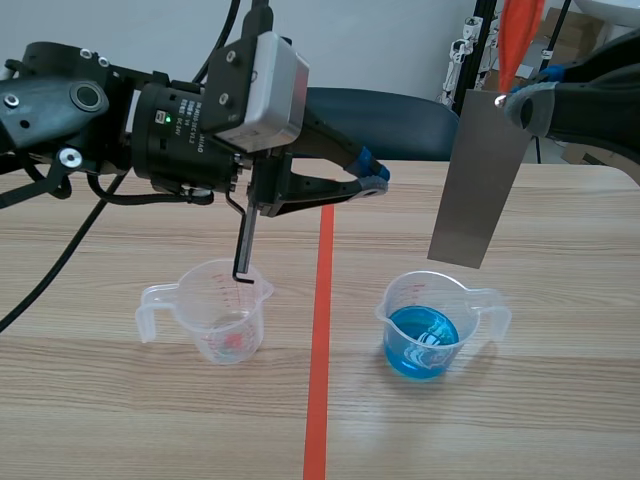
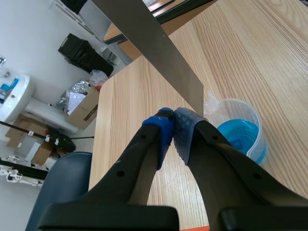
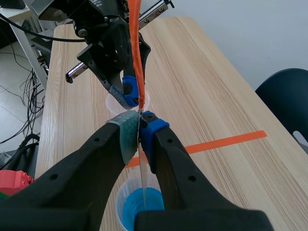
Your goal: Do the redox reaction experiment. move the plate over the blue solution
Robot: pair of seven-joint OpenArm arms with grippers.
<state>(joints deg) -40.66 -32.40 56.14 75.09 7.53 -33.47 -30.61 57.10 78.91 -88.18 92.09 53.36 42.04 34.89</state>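
A grey metal plate (image 1: 478,180) hangs tilted from my right gripper (image 1: 525,105), which is shut on its upper corner. Its lower edge is just above the rim of the clear beaker of blue solution (image 1: 424,330), toward the handle side. In the right wrist view the gripper (image 3: 140,120) pinches the plate edge-on, with the blue beaker (image 3: 142,207) right beneath. My left gripper (image 1: 372,178) is shut on nothing, raised over the table's middle. In the left wrist view its fingertips (image 2: 173,122) meet, with the plate (image 2: 154,48) and the blue beaker (image 2: 240,137) just ahead.
A second clear beaker (image 1: 212,320), nearly empty with red markings, stands left of the orange tape line. A thin black rod (image 1: 245,245) on the left arm hangs over its rim. A dark blue chair (image 1: 400,110) stands behind the table's far edge.
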